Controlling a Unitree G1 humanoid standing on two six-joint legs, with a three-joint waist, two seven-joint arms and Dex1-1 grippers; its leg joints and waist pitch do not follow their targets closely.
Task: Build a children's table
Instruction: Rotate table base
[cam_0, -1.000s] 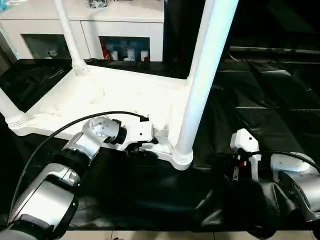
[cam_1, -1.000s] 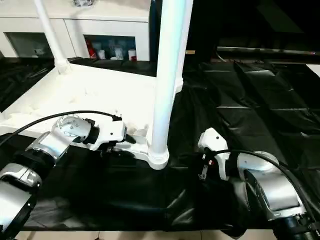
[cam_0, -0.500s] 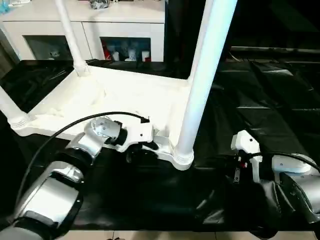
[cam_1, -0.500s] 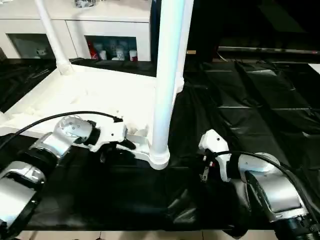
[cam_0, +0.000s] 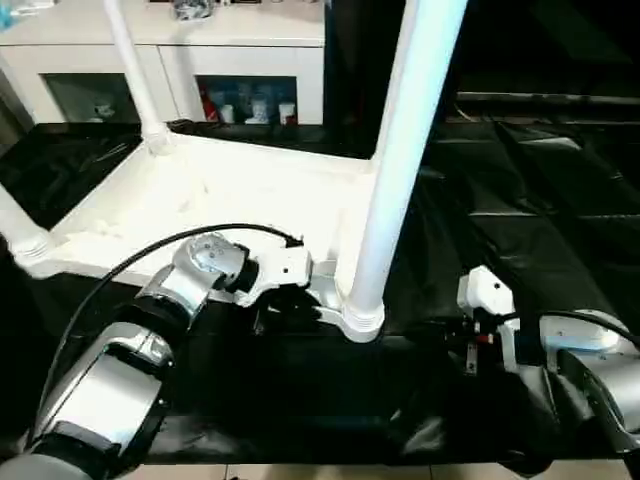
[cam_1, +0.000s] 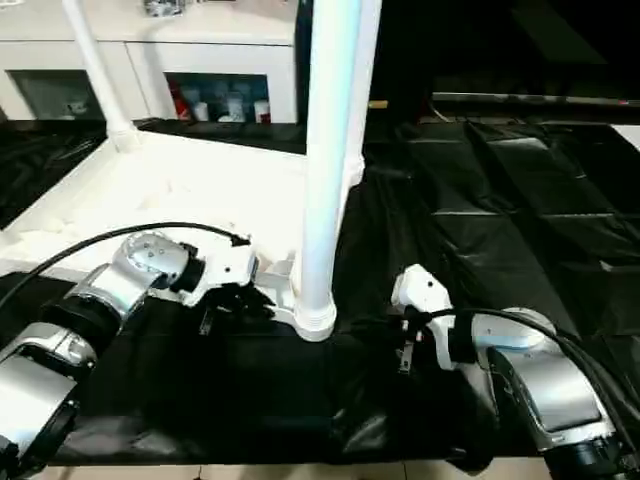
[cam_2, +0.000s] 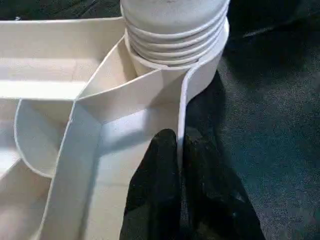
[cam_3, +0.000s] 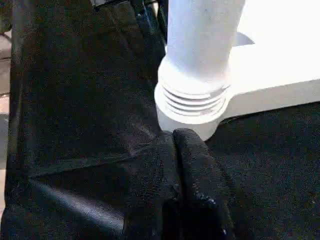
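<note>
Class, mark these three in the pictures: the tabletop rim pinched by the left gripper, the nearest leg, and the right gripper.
tabletop rim (cam_2: 181, 107), left wrist view, thin wall by the fingers.
nearest leg (cam_0: 395, 170), left eye view, mid-shaft.
right gripper (cam_3: 173, 145), right wrist view, between closed fingertips.

Both forearms are silver metal with ribbed black bands. Left forearm (cam_0: 105, 385) ends in a shiny rounded silver wrist joint, then a white plastic housing carrying the left hand (cam_2: 179, 150); its two fingers (cam_2: 156, 190) are black with a fine matte, fabric-like texture. A black cable arcs from the arm over the wrist to a plug on the white housing. Right forearm (cam_1: 545, 385) matches, with a white angular housing, a small red mark on it, black cable looped across. Right hand (cam_3: 175, 145) has the same black textured fingers.
</note>
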